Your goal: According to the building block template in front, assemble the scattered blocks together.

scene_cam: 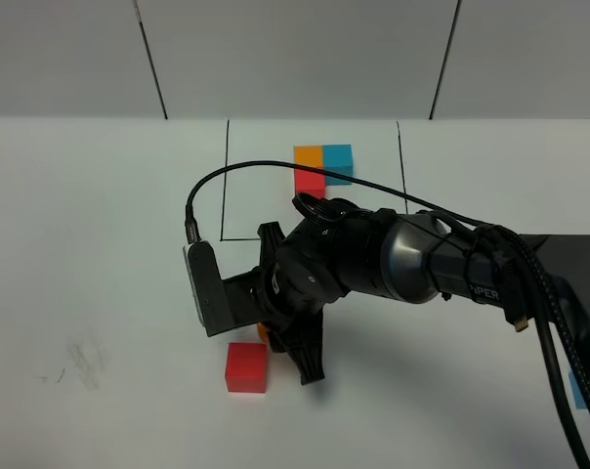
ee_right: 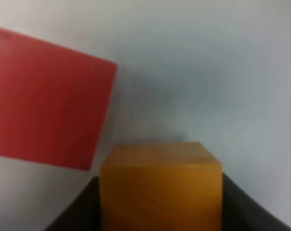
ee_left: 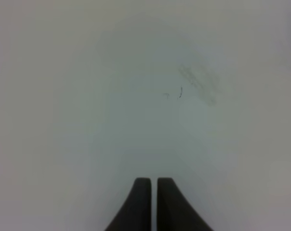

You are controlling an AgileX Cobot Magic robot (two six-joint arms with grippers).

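Right wrist: right end effector (ee_right: 160,214) clamps orange cube (ee_right: 160,173) (arm (scene_cam: 422,259) reads "PER"); left end effector together.

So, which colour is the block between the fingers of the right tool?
Orange. The block shows best in the right wrist view.

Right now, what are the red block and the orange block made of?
The red block: probably painted wood or foam; flat matte faces, no shine. The orange block: likely painted wood; faint grain-like streaks on its matte top, though the view is blurry.
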